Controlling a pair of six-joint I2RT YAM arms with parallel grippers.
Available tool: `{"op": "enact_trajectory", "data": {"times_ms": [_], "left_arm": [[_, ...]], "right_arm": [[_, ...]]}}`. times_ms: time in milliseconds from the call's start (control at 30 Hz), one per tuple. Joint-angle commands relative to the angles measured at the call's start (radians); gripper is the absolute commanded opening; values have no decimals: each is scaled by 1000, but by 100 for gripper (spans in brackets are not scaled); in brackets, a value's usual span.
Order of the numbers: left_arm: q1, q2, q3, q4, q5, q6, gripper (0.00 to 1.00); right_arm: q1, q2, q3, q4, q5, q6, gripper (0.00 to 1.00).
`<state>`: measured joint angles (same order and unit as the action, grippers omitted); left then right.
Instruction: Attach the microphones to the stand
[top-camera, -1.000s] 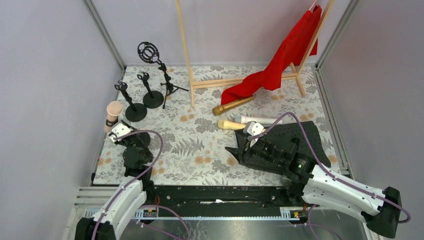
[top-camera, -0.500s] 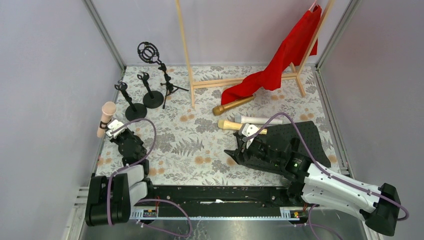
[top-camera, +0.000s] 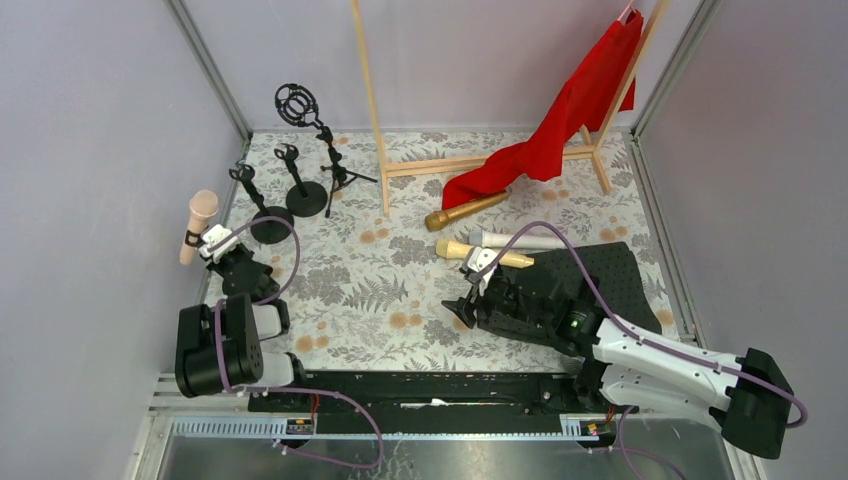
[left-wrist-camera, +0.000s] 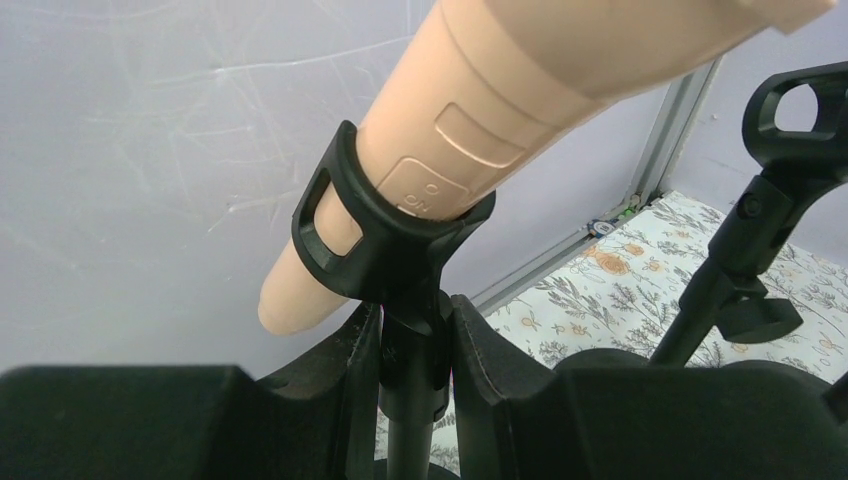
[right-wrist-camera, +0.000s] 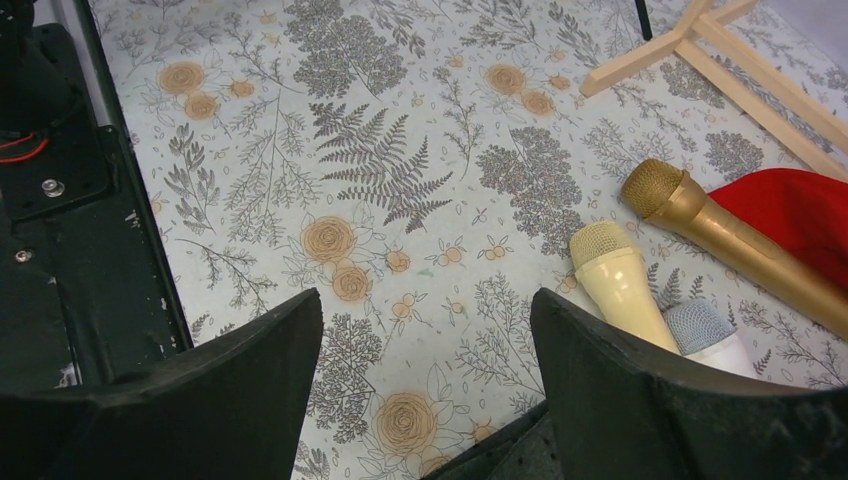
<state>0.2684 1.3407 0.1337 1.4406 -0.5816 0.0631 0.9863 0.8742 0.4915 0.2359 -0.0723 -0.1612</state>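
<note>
The pale yellow microphone (right-wrist-camera: 618, 283) looks light, rigid and slippery, best pinched mid-barrel by the spread right fingers (right-wrist-camera: 250, 385), while the left fingers (left-wrist-camera: 480, 350) clench the stand (left-wrist-camera: 395, 265) holding the pink microphone (left-wrist-camera: 500, 110).

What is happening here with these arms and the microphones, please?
The left pincer is shut on the stem of a small black stand, whose clip holds the pink microphone at a tilt. The right pincer hangs open above the flowered mat, close to the pale yellow microphone, the gold microphone and the white microphone, which lie loose there. So one microphone sits in a stand and three are not yet attached.
</note>
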Motion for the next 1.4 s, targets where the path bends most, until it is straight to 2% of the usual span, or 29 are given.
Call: {"op": "enact_trajectory", "data": {"times_ms": [0, 33, 100, 133, 367, 467, 533, 767, 967, 1133, 1233, 1367], "left_arm": [[27, 55, 82, 172, 83, -9, 7], [28, 63, 87, 172, 85, -8, 13], [28, 69, 85, 173, 92, -9, 32], [28, 70, 80, 173, 102, -9, 38], [28, 19, 20, 169, 123, -54, 66], [27, -15, -14, 166, 133, -101, 88], [27, -41, -46, 163, 139, -150, 98], [23, -211, -130, 34, 147, -260, 99], [-15, -484, -150, -359, 66, -386, 99], [-152, -608, -140, -602, -95, -438, 99], [-241, -665, -140, -721, -119, -495, 99], [-350, -635, -140, -717, -108, -514, 99]], "right_arm": [[-4, 44, 12, 76, -9, -16, 83], [-3, 56, 17, 82, -10, -17, 83], [-3, 79, 29, 89, -15, -18, 83], [-3, 87, 35, 89, -20, -18, 82], [-3, 80, 47, 87, -34, -15, 83], [-3, 62, 46, 84, -33, -15, 83], [-3, 51, 45, 79, -36, -14, 83], [-3, 2, 28, 62, -45, -6, 83], [-3, -36, 23, 42, -49, -6, 82], [-3, -77, 6, 31, -47, -2, 83], [-3, -101, -8, 26, -41, -1, 83], [-3, -119, -23, 30, -22, -1, 83]]}}
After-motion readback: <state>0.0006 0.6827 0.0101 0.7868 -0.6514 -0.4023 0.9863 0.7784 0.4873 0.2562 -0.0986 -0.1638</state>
